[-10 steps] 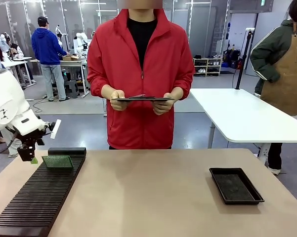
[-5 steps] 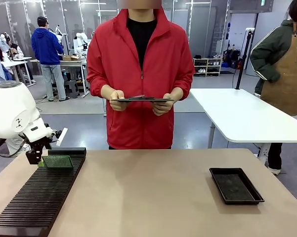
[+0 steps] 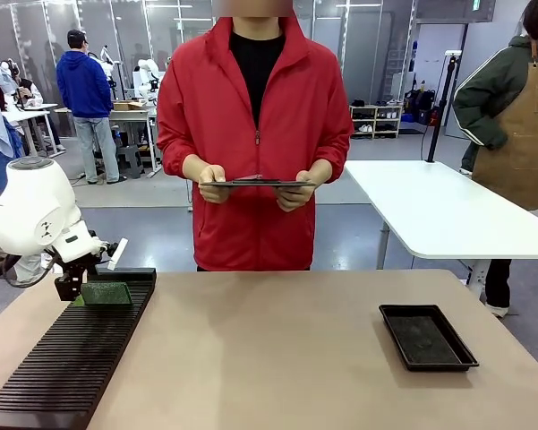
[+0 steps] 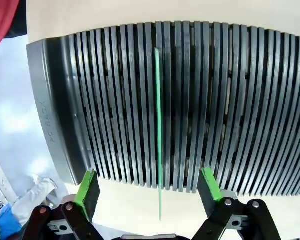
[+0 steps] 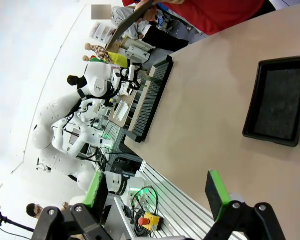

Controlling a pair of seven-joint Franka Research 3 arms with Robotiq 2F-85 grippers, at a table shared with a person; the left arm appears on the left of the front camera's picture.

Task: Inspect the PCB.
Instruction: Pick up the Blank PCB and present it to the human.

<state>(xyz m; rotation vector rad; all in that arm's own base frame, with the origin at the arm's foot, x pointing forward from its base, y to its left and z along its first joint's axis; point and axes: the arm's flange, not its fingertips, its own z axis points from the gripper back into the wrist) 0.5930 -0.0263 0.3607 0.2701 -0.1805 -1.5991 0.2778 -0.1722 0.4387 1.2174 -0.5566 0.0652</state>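
Observation:
The PCB is a small green board standing on edge in a slot at the far end of the black slotted rack. My left gripper hangs at the board's left end, open. In the left wrist view the PCB is a thin green line running up the rack. The left gripper stands open there, one green pad on each side of the board's near end and clear of it. My right gripper is open and holds nothing, high above the table.
A shallow black tray lies at the table's right, also seen from above as the tray. A person in a red jacket stands at the far side holding a dark clipboard level in both hands. A white table stands behind on the right.
My left arm has swung right and down, bringing its open gripper up to the PCB's left end. The person and tray have not moved.

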